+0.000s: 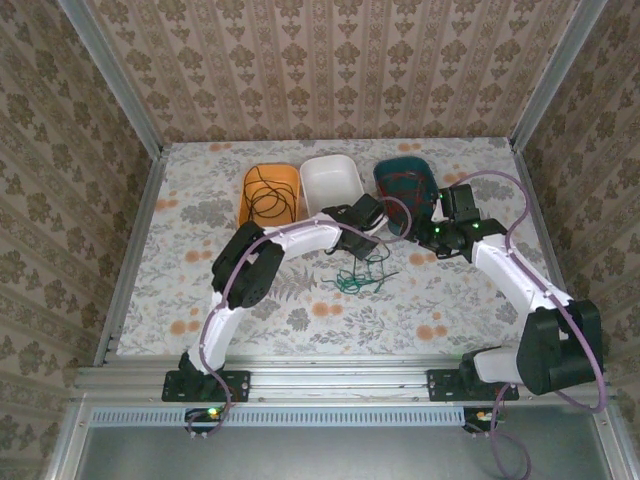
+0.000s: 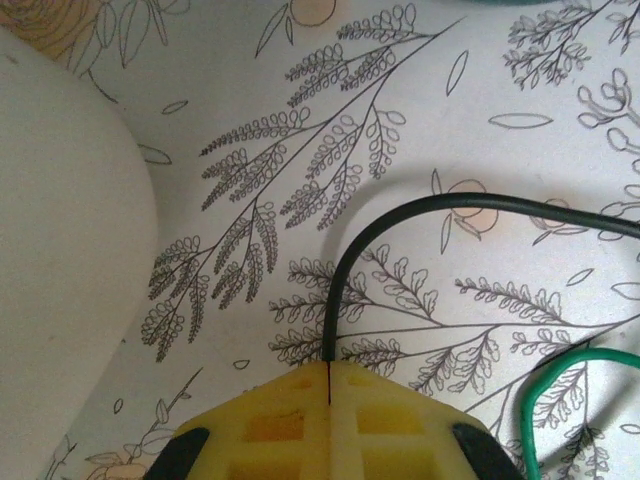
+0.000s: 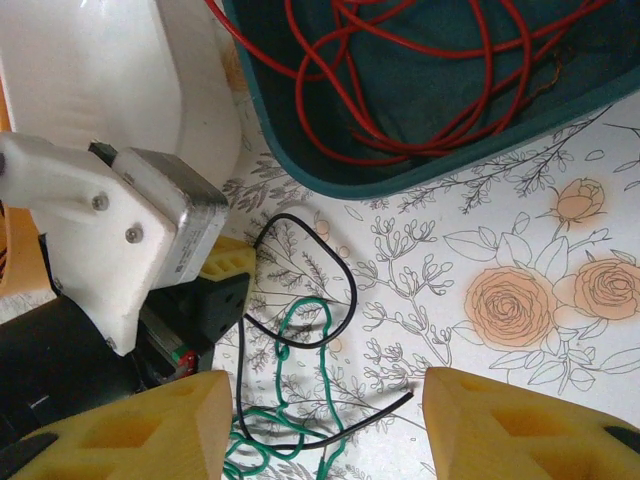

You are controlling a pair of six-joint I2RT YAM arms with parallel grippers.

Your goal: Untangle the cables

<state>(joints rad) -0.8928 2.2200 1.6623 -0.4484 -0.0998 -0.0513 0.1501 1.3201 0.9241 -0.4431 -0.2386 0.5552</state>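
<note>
A thin black cable [image 2: 420,208] arcs over the flowered table, and one end runs into my left gripper [image 2: 330,368], whose yellow fingers are shut on it. In the right wrist view that black cable [image 3: 345,290] loops across a curly green cable [image 3: 300,400] lying on the table. My right gripper [image 3: 325,400] hangs open above them with nothing between its fingers. From above, the left gripper [image 1: 362,228] sits just in front of the bins, the green cable [image 1: 358,282] lies nearer the arms, and the right gripper [image 1: 425,225] is to the right.
Three bins stand in a row at the back. The orange bin [image 1: 290,178] holds a coiled black cable [image 1: 265,200], the white bin [image 1: 335,180] is next to it, and the teal bin [image 3: 330,170] holds a red cable [image 3: 400,90]. Metal rails edge the table.
</note>
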